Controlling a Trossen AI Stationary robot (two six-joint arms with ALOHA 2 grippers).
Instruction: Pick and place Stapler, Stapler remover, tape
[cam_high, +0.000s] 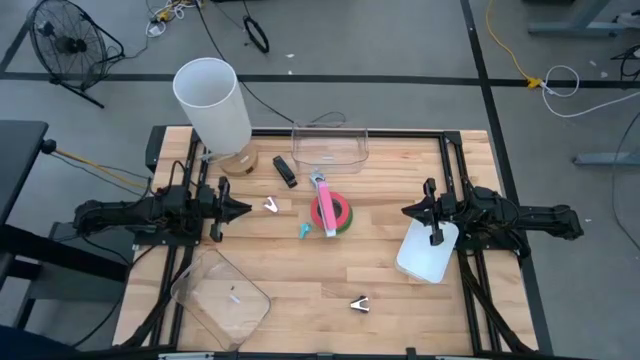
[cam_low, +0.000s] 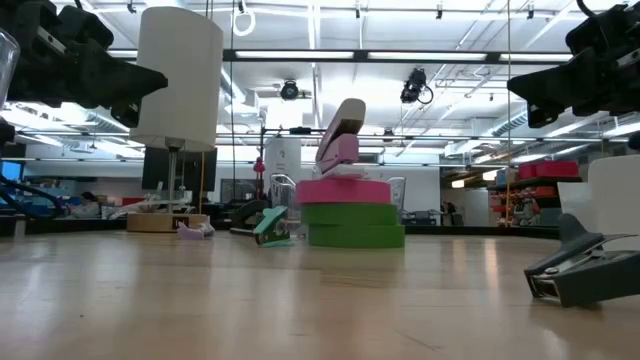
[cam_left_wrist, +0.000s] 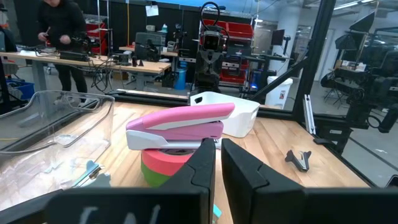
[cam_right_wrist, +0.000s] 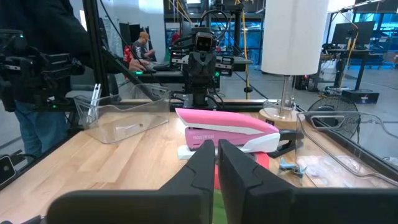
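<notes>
A pink stapler (cam_high: 324, 200) lies on a pink-red tape roll (cam_low: 343, 191), which is stacked on a green tape roll (cam_low: 355, 225) at the table's middle. A black stapler (cam_high: 285, 170) lies farther back. A teal staple remover (cam_high: 305, 231) and a pale one (cam_high: 271, 205) rest beside the rolls. A dark staple remover (cam_high: 360, 304) sits near the front edge. My left gripper (cam_high: 243, 210) hovers shut and level, left of the stack. My right gripper (cam_high: 407, 211) hovers shut and level, right of it. Both hold nothing.
A white lamp (cam_high: 213, 105) stands at the far left. One clear container (cam_high: 330, 146) sits at the far middle, another (cam_high: 220, 290) at the near left. A white tray (cam_high: 428, 252) lies under my right arm. People stand beyond the table (cam_left_wrist: 62, 37).
</notes>
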